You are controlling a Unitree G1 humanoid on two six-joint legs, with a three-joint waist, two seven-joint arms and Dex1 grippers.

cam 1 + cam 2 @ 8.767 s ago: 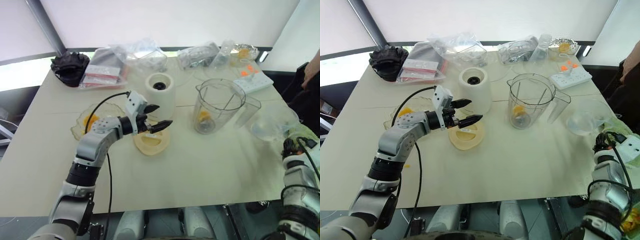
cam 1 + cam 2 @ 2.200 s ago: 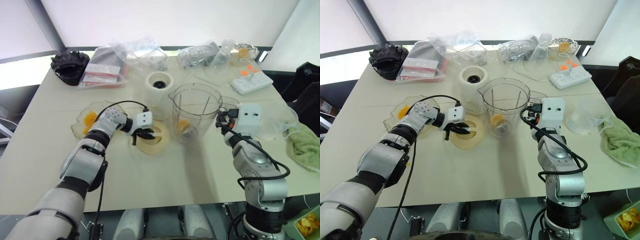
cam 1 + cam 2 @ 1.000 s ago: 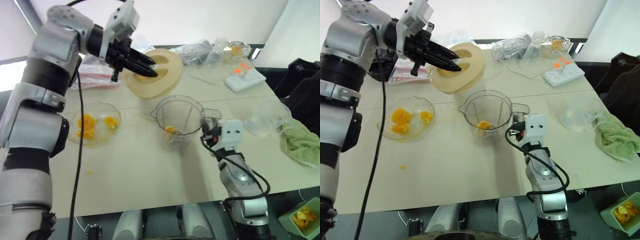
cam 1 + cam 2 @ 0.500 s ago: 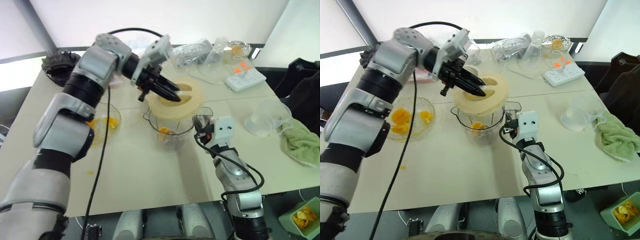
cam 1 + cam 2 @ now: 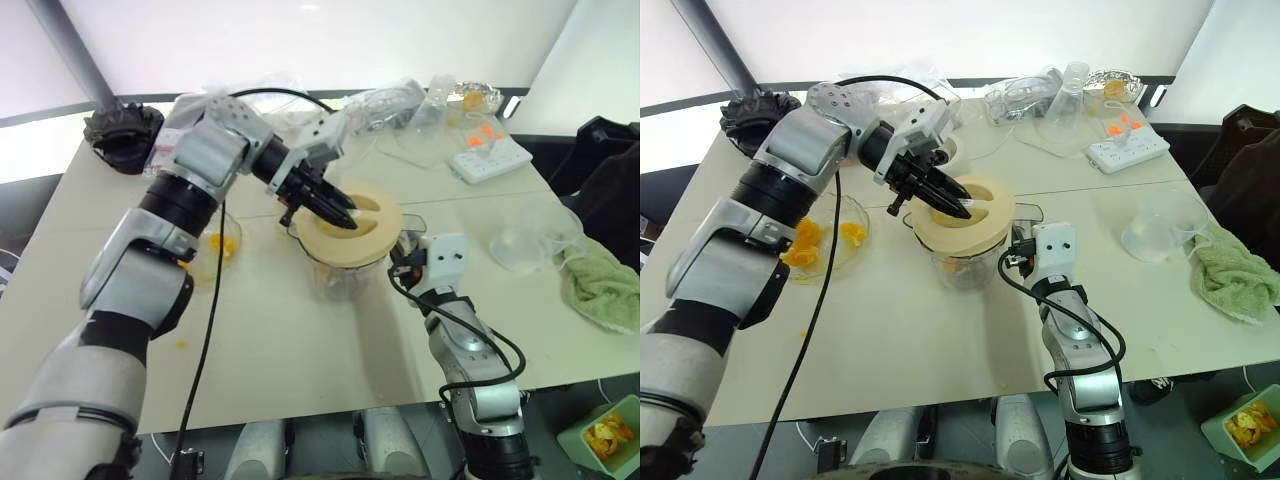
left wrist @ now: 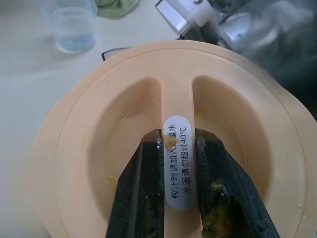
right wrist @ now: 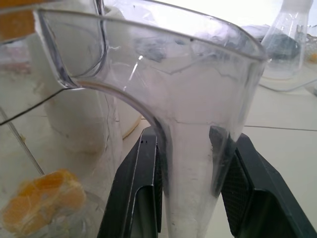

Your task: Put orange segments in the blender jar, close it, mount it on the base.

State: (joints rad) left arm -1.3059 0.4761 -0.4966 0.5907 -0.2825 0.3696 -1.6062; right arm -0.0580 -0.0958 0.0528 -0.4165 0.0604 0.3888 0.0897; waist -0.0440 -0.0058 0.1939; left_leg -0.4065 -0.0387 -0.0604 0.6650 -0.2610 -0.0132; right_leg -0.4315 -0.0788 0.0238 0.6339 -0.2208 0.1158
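On the desk [image 5: 300, 340] stands the blender jar [image 5: 962, 265], orange segments [image 7: 42, 202] inside, its handle clamped by the right hand [image 7: 185, 163]. The left hand [image 6: 181, 163] pinches the lid [image 5: 350, 225] by its centre rib; the lid should sit level and be pressed evenly onto the rim.

You can read one label: a white oval sticker [image 6: 178, 161] on the central grip bar of the cream-yellow lid [image 6: 74, 148]. It carries two lines of Chinese print, 榨汁时请加入适量水 and 水温请勿超过40°C, the only number being that 40°C. The sticker sits between the two black fingers [image 6: 143, 193] pinching the bar. Nothing else on your table shows print that can be made out.
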